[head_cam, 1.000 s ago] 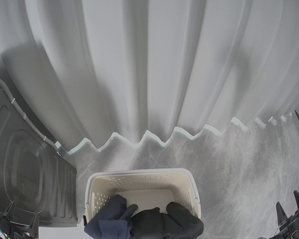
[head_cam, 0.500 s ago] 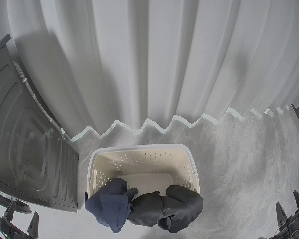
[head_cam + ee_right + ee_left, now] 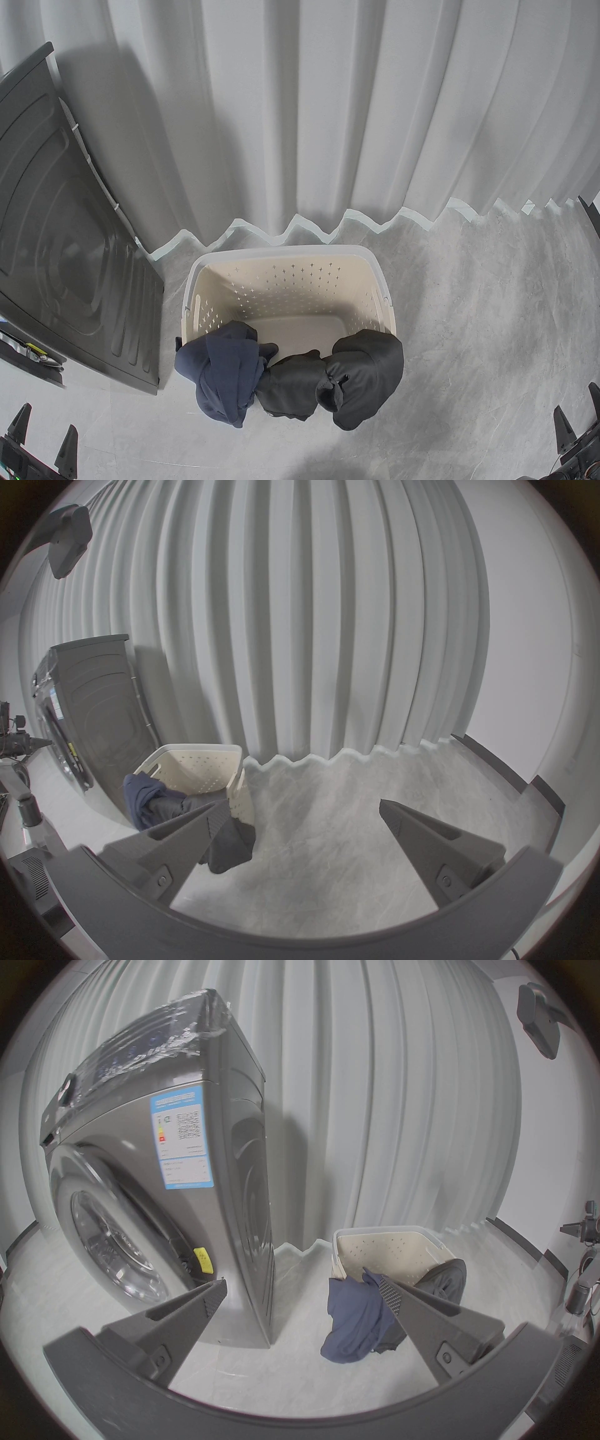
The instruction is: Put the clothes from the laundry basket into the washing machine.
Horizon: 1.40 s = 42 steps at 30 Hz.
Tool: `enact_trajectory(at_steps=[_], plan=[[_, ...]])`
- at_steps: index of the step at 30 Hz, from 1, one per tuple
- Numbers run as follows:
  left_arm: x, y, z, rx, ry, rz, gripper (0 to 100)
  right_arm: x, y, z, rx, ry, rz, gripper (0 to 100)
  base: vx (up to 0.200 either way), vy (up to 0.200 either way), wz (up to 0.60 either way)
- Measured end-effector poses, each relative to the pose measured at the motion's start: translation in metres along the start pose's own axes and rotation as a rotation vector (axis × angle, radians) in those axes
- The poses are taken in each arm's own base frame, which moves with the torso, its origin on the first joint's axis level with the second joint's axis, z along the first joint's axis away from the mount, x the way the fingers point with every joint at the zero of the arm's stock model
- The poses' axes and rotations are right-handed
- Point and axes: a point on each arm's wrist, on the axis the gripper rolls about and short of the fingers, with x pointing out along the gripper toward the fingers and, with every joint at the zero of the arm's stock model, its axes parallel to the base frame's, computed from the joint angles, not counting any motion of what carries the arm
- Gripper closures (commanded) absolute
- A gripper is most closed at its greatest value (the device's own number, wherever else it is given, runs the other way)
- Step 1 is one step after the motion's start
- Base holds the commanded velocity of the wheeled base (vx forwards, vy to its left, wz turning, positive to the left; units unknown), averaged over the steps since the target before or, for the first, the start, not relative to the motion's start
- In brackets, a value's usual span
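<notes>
- Laundry basket [image 3: 287, 259], centre floor; its near rim is hidden under a draped navy garment [image 3: 222, 372] and dark grey garments [image 3: 359, 375].
- Washing machine [image 3: 62, 250], left, cropped by the frame edge.
- Left gripper [image 3: 49, 417] and right gripper [image 3: 575, 398]: fingers spread, empty, partly cropped.

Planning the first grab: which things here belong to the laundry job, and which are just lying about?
Job: laundry basket, navy garment and dark grey clothes draped over its near rim, washing machine.
Lying about: curtain, floor.

White curtain [image 3: 325, 112], grey marbled floor [image 3: 487, 300]
</notes>
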Motion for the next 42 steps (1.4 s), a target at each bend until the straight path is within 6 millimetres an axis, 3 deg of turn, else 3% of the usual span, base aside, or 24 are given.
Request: enact_trajectory(at_steps=[8,17,42], plan=[[0.0,0.0,-0.0002,0.0,0.002,-0.001,0,0.0,0.0,0.0,0.0,0.0,0.0,0,-0.2,0.0,0.0],[0.0,0.0,-0.0001,0.0,0.001,-0.002,0,0.0,0.0001,0.0,0.0,0.0,-0.002,0,0.0,0.0,0.0],[0.0,0.0,0.0,0.0,0.0,-0.001,0,0.0,0.0001,0.0,0.0,0.0,-0.001,0,0.0,0.2,0.0]])
